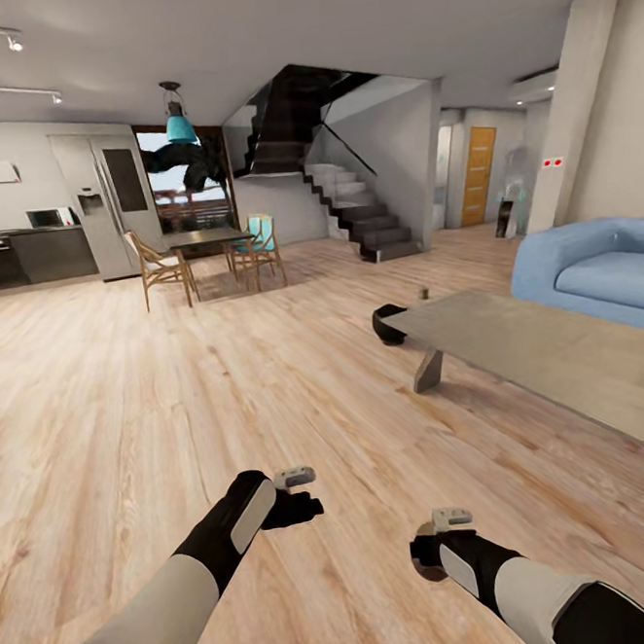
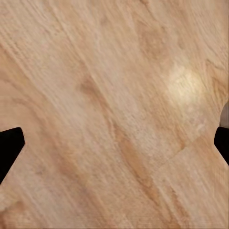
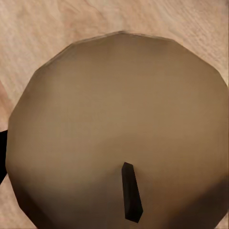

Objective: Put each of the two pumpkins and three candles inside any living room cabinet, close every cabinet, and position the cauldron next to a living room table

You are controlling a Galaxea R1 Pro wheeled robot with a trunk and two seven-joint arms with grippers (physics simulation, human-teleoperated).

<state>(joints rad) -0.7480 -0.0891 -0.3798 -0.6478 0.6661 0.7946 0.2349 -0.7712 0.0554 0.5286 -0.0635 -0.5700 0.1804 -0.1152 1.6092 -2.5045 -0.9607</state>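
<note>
My right gripper (image 1: 428, 559) grips a candle (image 3: 119, 129), and in the right wrist view its flat top with the dark wick (image 3: 132, 192) faces the camera, so its axis runs along the fingers. My left gripper (image 1: 301, 507) hangs spread apart over bare wood floor (image 2: 114, 95). Ahead, the cauldron (image 1: 390, 325) sits on the floor touching the grey table (image 1: 519, 344) corner.

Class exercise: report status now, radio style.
Right gripper shut on candle. Left gripper open, empty. Cauldron beside table. Floor ahead unobstructed.
</note>
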